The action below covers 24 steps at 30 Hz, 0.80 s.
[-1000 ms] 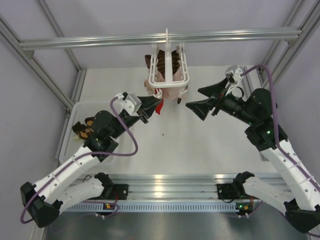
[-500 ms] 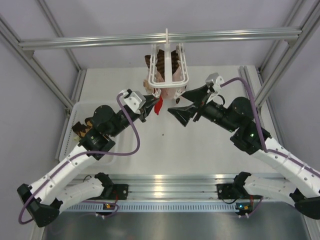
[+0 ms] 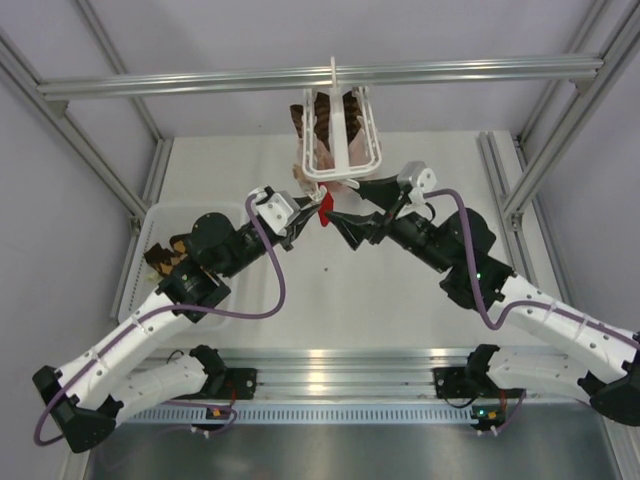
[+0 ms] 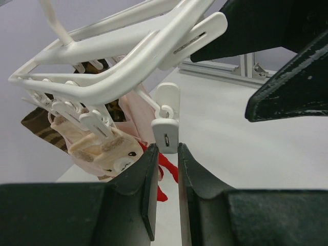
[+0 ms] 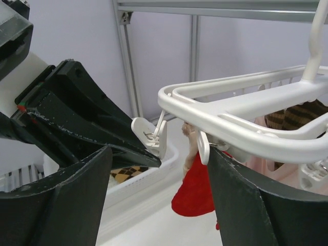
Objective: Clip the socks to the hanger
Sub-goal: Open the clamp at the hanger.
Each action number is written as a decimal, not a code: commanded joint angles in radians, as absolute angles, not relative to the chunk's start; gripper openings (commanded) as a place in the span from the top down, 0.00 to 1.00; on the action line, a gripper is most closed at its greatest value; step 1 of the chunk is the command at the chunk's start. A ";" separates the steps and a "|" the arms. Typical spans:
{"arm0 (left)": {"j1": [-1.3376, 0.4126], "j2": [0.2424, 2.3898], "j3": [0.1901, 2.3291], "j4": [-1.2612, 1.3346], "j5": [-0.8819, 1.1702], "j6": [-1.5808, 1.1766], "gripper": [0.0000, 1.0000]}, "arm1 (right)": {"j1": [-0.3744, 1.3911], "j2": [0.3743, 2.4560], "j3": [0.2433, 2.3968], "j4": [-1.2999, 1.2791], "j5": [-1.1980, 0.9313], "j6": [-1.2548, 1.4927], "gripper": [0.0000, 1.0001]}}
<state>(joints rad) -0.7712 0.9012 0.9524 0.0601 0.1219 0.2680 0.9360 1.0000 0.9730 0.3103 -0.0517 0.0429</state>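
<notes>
**Nearly shut at a clip, with one checked sock in the bin**

The hanger (image 3: 345,172) hung by its hook from the top bar, above the far middle of the table. It looked like a light, stiff plastic frame that would swing at any push, so I judged that it needed steadying at the rim. A checked sock (image 3: 165,260) lay in the white bin (image 3: 127,290) at the left, well apart from the hanger. Brown cloth (image 4: 38,125), a pink sock (image 4: 134,110) and a red sock (image 3: 322,208) hung from the frame.

The checked sock looked soft, light and limp, likely to fold and slip. The cuff edge seemed the best place to take it.

The right gripper (image 5: 159,151) stood wide open and empty, just beside the near rim of the frame. The left gripper (image 4: 166,151) was nearly shut, with only a narrow gap. A small dangling clip (image 4: 165,134) sat at its fingertips, but I could not tell whether they pinched it.

No brand or writing could be read anywhere.
</notes>
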 commanded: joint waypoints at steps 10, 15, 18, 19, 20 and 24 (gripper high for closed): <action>-0.798 0.896 0.954 0.086 0.114 0.313 1.00 | 1.019 1.014 0.925 0.499 -0.048 -0.093 0.37; -0.798 0.902 0.959 0.084 0.114 0.319 1.00 | 1.060 0.980 0.879 0.437 -0.046 -0.091 0.39; -0.799 0.907 0.960 0.084 0.115 0.321 1.00 | 1.083 0.956 0.848 0.417 -0.043 -0.083 0.39; -0.799 0.907 0.957 0.084 0.115 0.319 1.00 | 1.088 0.951 0.845 0.407 -0.040 -0.081 0.39; -0.798 0.904 0.959 0.084 0.117 0.319 1.00 | 1.092 0.945 0.842 0.407 -0.032 -0.084 0.39; -0.801 0.900 0.953 0.084 0.118 0.318 1.00 | 1.095 0.957 0.865 0.440 0.006 -0.103 0.39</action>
<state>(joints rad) -0.7933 0.9020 0.9524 0.0597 0.1001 0.3099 1.0782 0.9680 0.8337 0.3965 -0.0307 -0.0795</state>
